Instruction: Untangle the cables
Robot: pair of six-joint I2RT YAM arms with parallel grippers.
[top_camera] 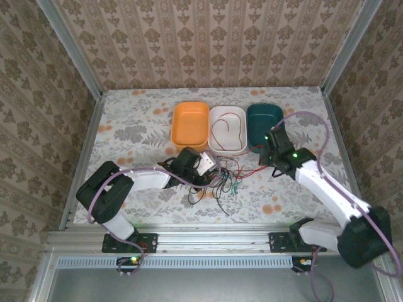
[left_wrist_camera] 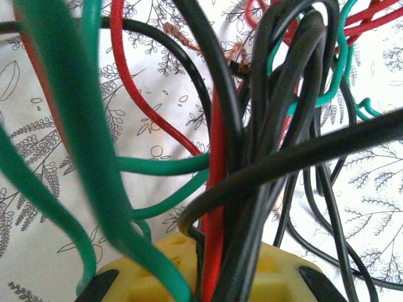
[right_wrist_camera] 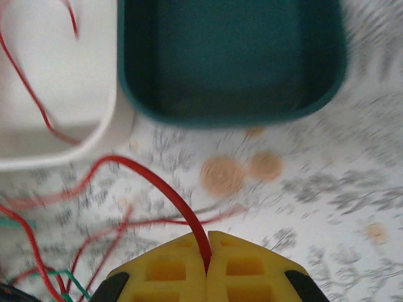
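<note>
Cables (top_camera: pixel 220 180) lie tangled; right claw (right_wrist_camera: pixel 208 267) pinches a red strand (right_wrist_camera: pixel 177 202).

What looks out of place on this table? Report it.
One red cable lies looped in the white tray, apart from the tangle on the table. In the left wrist view, a wire end shows bare, frayed copper strands. Nothing looks spilled.

Overhead view's evenly lit and pretty sharp, just soft shadows. Left wrist: the nearest thin green cable (left_wrist_camera: pixel 80 126) is way out of focus. Right wrist: motion blur everywhere, floral-print tabletop (right_wrist_camera: pixel 327 189) especially.
</note>
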